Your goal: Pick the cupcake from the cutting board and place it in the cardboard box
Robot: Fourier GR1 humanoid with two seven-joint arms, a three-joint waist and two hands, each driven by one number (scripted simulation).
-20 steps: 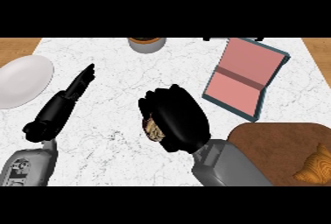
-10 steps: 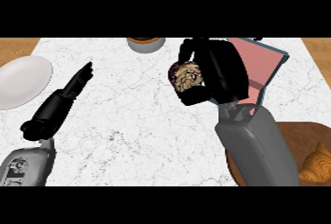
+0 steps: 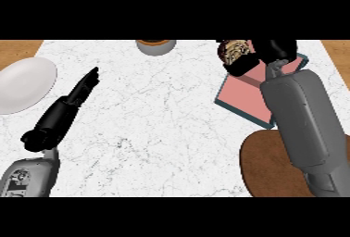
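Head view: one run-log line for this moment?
phase: carry | right hand: curled round cupcake, above far edge of cardboard box | left hand: open, resting at left | cutting board: no cupcake showing

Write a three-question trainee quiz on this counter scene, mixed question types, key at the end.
1. True or false: the right hand is curled round the cupcake.
2. The left hand is: A) holding the plate, B) open with straight fingers over the counter, C) inside the box.
3. Fill in: the cupcake is at the far left edge of the pink-lined ____.

Key: 1 true. 2 B; it lies right of the white plate. 3 cardboard box, which lies beyond the brown cutting board.
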